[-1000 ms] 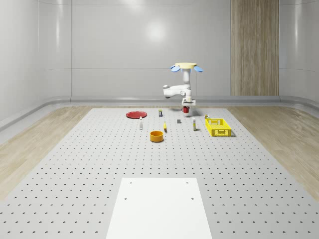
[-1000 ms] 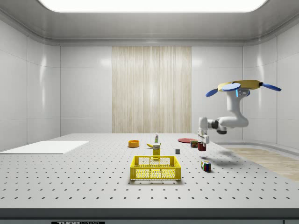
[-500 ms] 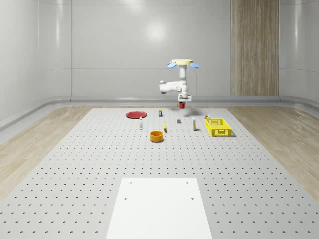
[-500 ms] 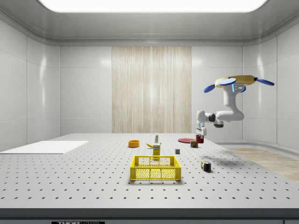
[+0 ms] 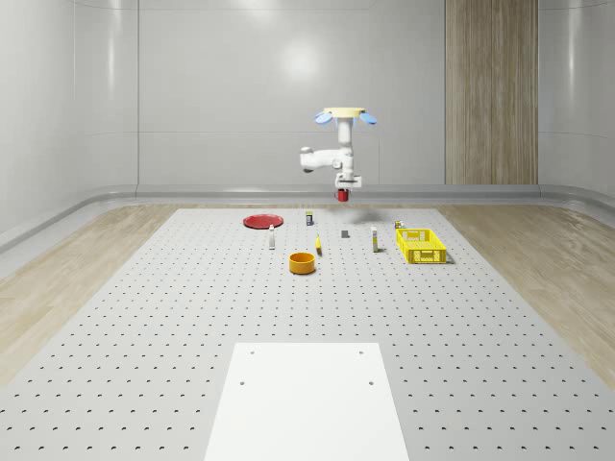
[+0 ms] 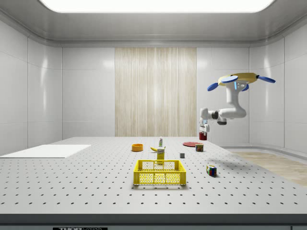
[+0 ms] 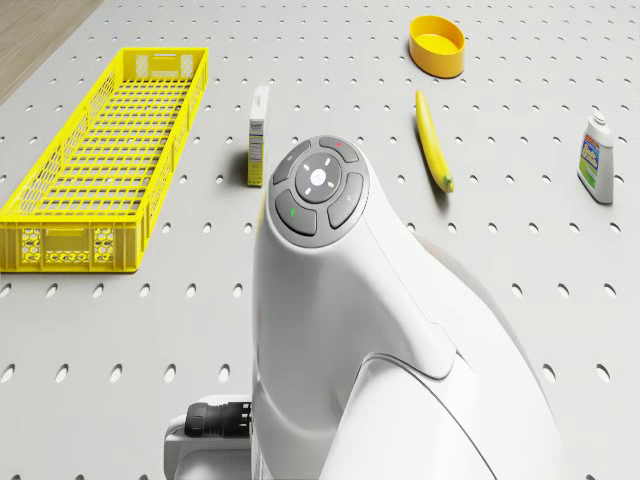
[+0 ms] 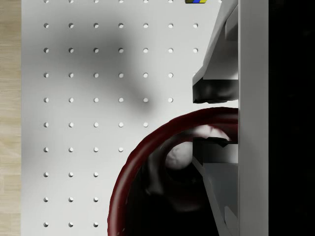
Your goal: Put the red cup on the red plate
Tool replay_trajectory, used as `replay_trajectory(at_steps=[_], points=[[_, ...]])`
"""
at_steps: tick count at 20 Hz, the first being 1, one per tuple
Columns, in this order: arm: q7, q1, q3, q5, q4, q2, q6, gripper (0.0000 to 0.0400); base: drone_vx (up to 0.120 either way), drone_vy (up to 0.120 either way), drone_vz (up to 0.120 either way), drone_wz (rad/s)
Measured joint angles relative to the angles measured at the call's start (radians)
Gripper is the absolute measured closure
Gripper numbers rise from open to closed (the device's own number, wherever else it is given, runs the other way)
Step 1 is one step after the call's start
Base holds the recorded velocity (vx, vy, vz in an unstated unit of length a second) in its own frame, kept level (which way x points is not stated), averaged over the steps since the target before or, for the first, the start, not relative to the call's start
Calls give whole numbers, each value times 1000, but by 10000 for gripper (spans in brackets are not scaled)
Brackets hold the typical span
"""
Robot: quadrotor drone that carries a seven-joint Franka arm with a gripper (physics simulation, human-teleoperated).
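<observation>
I have the glossy dark-red cup [image 8: 162,182] pinched by its rim in the two-finger gripper [image 8: 216,118], one finger inside and one outside, carried in the air while the drone [image 5: 344,116] hovers above the perforated table [image 5: 144,317]. This is the carry step. The next move calls for centring over the flat red plate [image 5: 261,222] (well apart, toward the whole-scene view's left) before lowering. Count: one cup, one plate, one yellow mesh crate [image 7: 100,160], one banana [image 7: 433,140].

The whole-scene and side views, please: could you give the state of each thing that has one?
drone: hovering above the table
gripper: shut on the red cup, held in the air
red cup: lifted, upright
red plate: flat on the table, bare
yellow crate: upright, on the table
orange bowl: upright
</observation>
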Motion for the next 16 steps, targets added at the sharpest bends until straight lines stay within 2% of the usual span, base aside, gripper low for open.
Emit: replay_trajectory(at_steps=[16], points=[[4,-5,7,19,1,-49,45,300,0,-120,0,0]])
